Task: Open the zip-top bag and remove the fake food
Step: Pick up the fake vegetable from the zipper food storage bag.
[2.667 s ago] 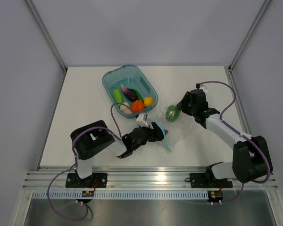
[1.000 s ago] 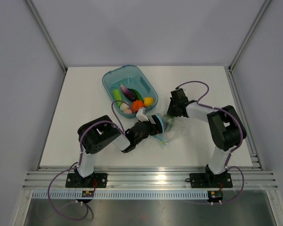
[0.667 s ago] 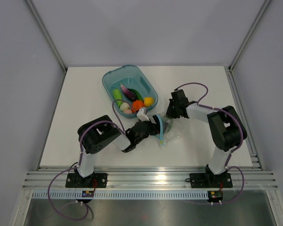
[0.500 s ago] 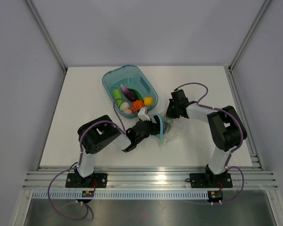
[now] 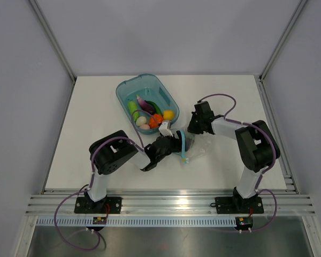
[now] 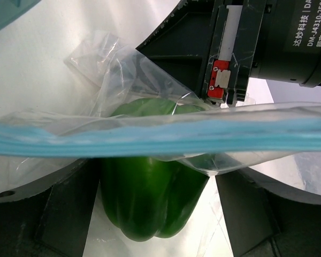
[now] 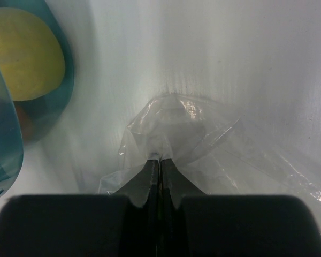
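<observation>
Right wrist view: my right gripper (image 7: 159, 165) has its fingers pressed together, pinching a fold of the zip-top bag (image 7: 203, 144) between the tips.
Left gripper (image 6: 156, 214): I see its fingers spread wide. I cannot tell whether they touch the plastic.
Zip strip (image 6: 96, 140): light blue, stretched straight across in front of my left fingers.
Green pepper (image 6: 150, 203): inside the bag, just past the strip, in line with the gap between the left fingers.
Bag position: it lies on the white table (image 5: 96, 118) between my two grippers, near the tub's near end.
Tub (image 5: 123, 91): translucent teal, holding the other fake food (image 5: 150, 113), with the yellow lemon (image 5: 168, 114) at its near right.
</observation>
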